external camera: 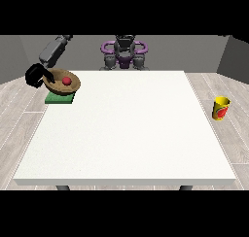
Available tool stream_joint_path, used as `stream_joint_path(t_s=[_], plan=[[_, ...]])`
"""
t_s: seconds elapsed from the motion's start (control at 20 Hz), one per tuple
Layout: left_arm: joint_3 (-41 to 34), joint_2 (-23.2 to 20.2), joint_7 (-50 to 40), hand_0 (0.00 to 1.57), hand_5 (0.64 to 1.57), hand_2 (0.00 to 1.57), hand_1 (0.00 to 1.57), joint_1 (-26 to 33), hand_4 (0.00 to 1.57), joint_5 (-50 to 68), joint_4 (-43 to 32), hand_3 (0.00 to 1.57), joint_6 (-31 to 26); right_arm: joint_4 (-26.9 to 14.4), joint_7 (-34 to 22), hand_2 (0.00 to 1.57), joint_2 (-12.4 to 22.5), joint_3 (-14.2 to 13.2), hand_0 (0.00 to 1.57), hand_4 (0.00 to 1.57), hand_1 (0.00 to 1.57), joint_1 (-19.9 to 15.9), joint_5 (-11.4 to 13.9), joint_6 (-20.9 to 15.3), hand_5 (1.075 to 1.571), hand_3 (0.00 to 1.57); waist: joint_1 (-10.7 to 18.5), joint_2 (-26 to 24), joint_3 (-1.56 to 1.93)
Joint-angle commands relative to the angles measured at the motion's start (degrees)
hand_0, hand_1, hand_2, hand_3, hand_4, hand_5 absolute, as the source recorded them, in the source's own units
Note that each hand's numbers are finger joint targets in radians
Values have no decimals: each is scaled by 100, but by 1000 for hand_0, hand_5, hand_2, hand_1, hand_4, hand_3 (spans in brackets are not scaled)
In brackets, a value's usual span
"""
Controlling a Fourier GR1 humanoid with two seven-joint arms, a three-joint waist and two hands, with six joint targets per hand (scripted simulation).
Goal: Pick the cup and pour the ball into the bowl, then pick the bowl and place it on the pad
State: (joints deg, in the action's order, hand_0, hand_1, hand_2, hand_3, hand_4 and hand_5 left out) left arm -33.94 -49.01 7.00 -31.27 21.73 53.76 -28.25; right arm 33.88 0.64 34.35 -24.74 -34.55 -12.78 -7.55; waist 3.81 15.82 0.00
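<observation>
A brown bowl with a red ball inside is at the table's far left corner, right over the green pad. Whether the bowl rests on the pad or hangs just above it, I cannot tell. The black hand at the view's left has its fingers curled on the bowl's left rim. A yellow cup with a red mark lies beyond the table's right edge, off the tabletop and apart from both hands. No hand shows at the view's right.
The white table fills the middle of the view. The robot's torso stands behind the far edge. The grey forearm reaches down to the far left corner. Wooden floor surrounds the table.
</observation>
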Motion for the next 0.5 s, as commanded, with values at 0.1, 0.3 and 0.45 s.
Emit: stream_joint_path(t_s=[0.1, 0.3, 0.45], plan=[[59, 70, -47, 0, 1567, 0, 0, -8, 1194, 138, 418, 0, 25, -380, 280, 1324, 562, -169, 1151, 187, 1151, -328, 89, -122, 1532, 1000, 335, 416, 9], [-24, -240, 86, 0, 1568, 0, 0, -80, 1199, 101, -42, 0, -149, -161, 106, 212, 114, 453, 0, 0, 0, -194, 412, 234, 1442, 0, 218, 214, -1], [76, -145, -251, 0, 1569, 0, 0, -113, 1206, 223, 209, 0, -30, -428, 112, 0, 98, 495, 0, 0, 0, -242, 501, 201, 1407, 0, 225, 81, 5]])
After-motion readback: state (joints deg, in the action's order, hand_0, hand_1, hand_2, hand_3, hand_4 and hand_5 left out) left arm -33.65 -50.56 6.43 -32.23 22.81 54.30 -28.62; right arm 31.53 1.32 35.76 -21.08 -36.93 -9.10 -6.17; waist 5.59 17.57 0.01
